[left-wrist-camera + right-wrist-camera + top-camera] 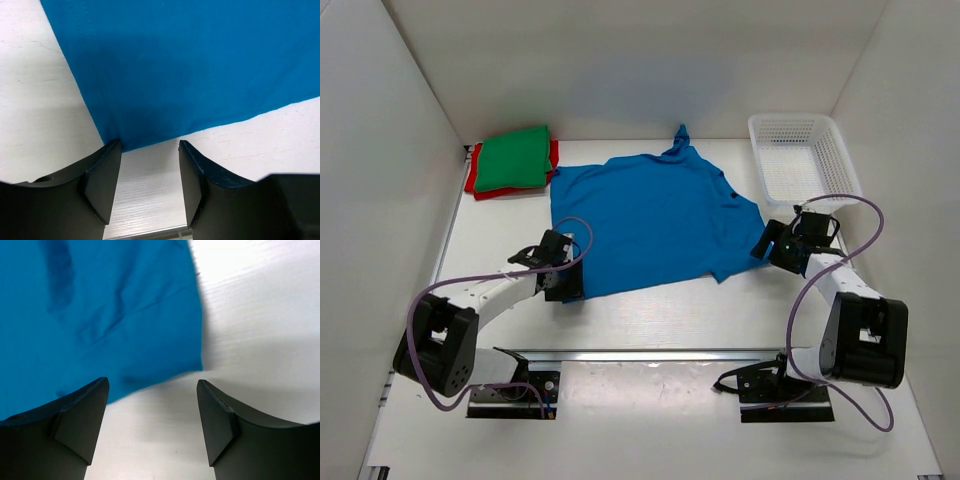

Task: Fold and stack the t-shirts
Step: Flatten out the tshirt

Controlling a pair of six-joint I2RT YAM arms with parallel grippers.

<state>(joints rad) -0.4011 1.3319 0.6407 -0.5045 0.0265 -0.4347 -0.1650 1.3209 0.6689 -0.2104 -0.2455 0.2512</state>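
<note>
Both left gripper (150,144) and right gripper (152,381) gape by blue t-shirt (650,220); red t-shirt (472,178) seems mostly covered.

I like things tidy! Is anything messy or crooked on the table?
A little. The blue t-shirt lies crooked, turned at an angle, and part of it is bunched into a peak at its far edge. The green t-shirt sits off-centre on the red t-shirt, so red peeks out. Nothing looks torn or spilled.

No text, label, brand mark or number is legible in any view: the blue t-shirt (650,215), the folded green t-shirt (515,158) and red t-shirt (480,190), and the white mesh basket (790,119) show only plain surfaces
</note>
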